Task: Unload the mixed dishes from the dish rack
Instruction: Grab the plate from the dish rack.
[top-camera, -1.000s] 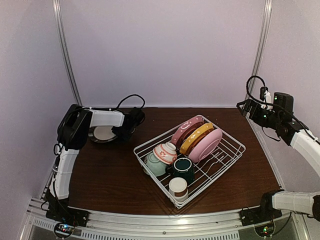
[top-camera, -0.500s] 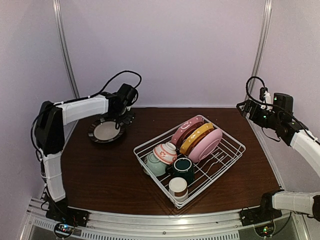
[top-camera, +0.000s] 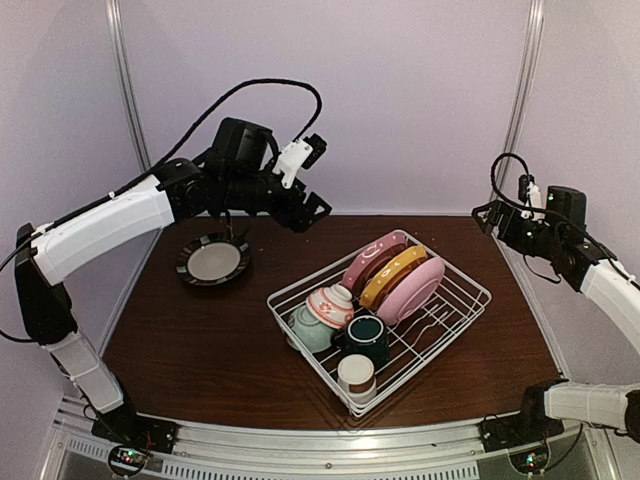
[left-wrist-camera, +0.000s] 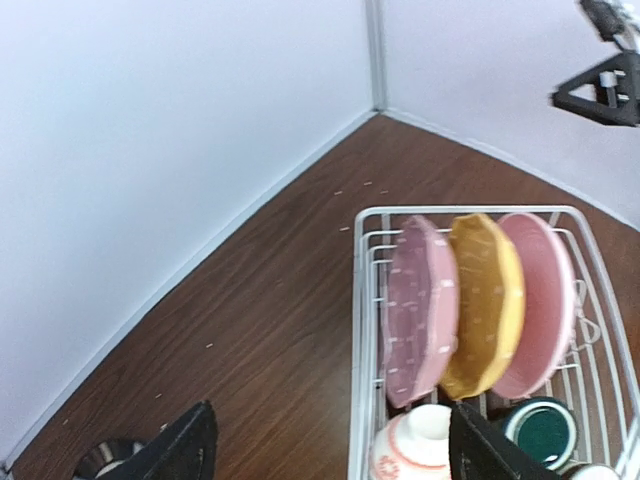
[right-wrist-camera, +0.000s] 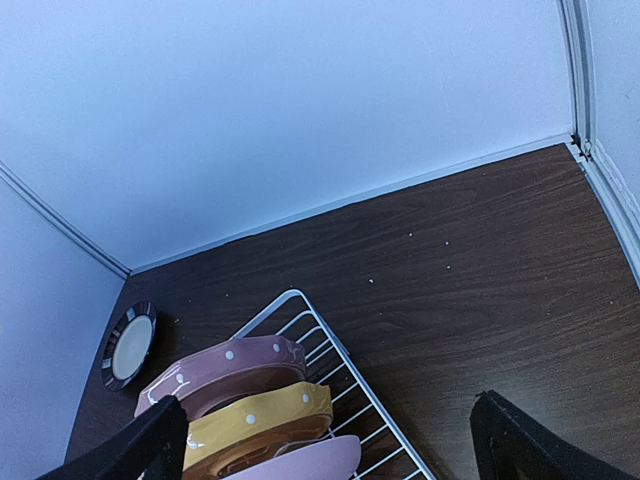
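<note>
No legible text, label, brand or number on anything visible.

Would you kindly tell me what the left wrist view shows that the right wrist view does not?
Left wrist only: the red-and-white patterned bowl and the dark green mug in the dish rack. Right wrist only: a clear sight of the dark-rimmed plate on the table; the left wrist catches at most a sliver. Both: dusky pink plate, yellow plate and lighter pink plate, on edge in the rack.
</note>
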